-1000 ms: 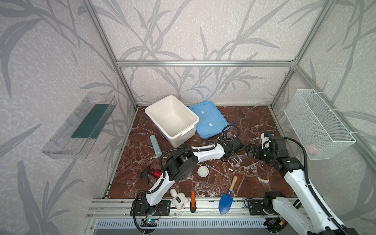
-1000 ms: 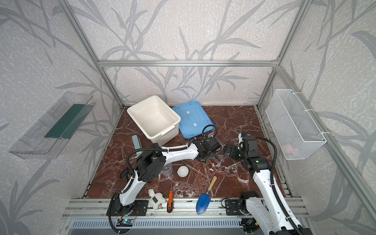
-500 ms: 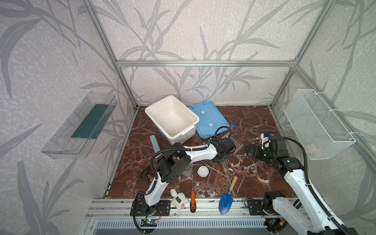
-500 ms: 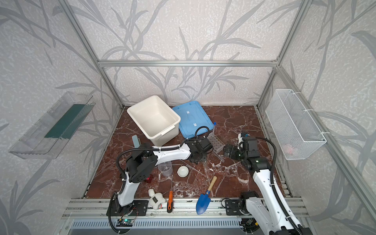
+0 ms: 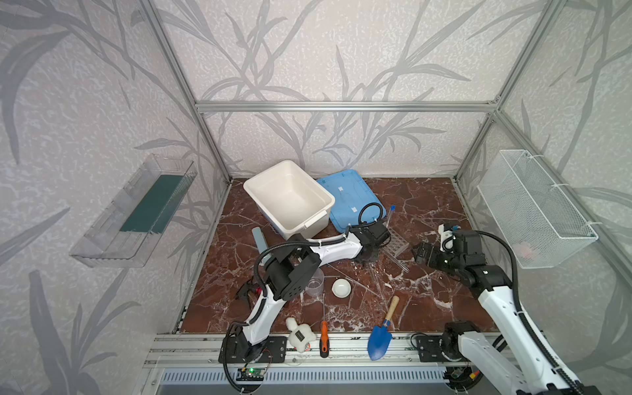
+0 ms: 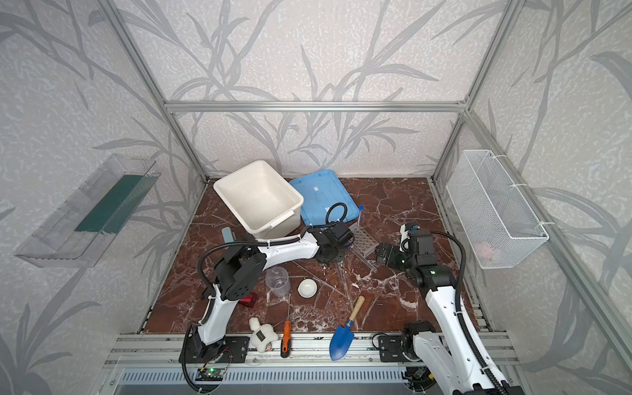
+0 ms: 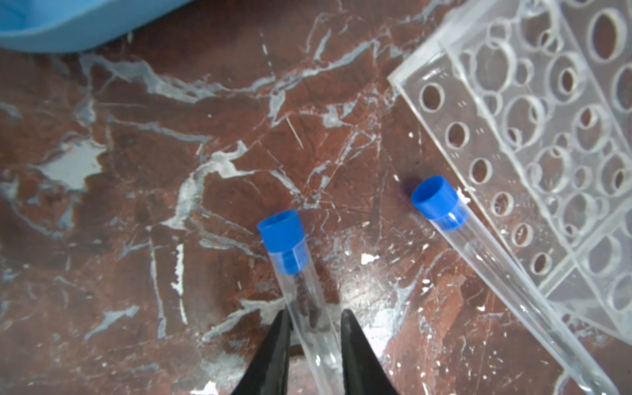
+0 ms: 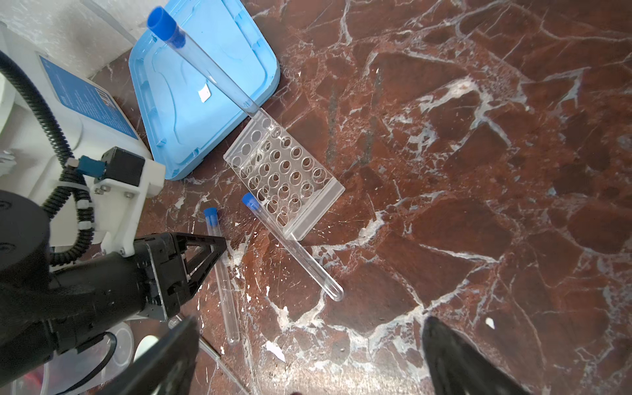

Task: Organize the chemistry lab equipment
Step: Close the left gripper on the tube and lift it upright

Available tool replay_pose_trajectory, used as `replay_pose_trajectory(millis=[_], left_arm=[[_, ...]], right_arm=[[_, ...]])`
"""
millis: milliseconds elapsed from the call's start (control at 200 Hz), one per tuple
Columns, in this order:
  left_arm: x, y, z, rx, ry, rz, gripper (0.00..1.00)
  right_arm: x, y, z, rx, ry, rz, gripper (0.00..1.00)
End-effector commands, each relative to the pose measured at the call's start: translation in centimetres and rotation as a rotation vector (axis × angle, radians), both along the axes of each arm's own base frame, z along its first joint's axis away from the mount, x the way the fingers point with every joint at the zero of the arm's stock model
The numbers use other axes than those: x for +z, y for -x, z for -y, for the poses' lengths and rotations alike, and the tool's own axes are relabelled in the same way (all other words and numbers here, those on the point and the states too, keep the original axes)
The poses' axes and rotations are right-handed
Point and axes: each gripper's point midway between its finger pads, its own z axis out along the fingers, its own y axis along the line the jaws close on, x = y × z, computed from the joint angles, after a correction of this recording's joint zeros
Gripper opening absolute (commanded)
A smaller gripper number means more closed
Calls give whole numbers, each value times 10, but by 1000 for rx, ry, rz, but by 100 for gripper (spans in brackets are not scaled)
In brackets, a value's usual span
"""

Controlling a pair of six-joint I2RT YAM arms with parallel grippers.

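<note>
Left hand is down at the bench, its two black fingers straddling a blue-capped test tube just behind the cap. They sit close on both walls, but whether they actually clamp it cannot be told. Right hand hangs spread wide and empty, right of the clear rack.

The tube lies flat, just left of the rack and on the near side of the blue lid. Its long axis runs roughly far to near: cap at the far end, rounded closed end toward the near edge, slightly right. A second tube lies between it and the rack, angled far-left to near-right, just beside the rack's base. A third tube stands tilted in a hole at the rack's far end.

Step in hand looks like the pickup. To do it well:
- Squeeze square across the round wall with the tube centred on the pads.
- Lift straight up (the grip is near the cap, so the long tail will likely droop or swing).
- Keep clear of the second tube.
- Swing the rounded end down, cap up, before going to the rack.
</note>
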Motion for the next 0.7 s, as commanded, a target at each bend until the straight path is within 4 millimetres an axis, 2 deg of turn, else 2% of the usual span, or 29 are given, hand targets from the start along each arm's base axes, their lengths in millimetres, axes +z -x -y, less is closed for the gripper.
replay_pose_trajectory(millis=[0, 95, 240, 420, 695], left_arm=[[0, 15, -5, -34, -59, -28, 34], [0, 35, -7, -48, -59, -66, 44], [0, 61, -12, -66, -81, -103, 48], [-5, 78, -17, -54, -88, -148, 39], [-6, 79, -17, -54, -100, -151, 29]], right_arm=[[5, 3, 0, -5, -11, 4, 100], [5, 3, -5, 13, -38, 4, 100], [6, 0, -25, 96, -123, 16, 99], [5, -3, -38, 148, -188, 8, 99], [5, -2, -48, 198, -228, 0, 99]])
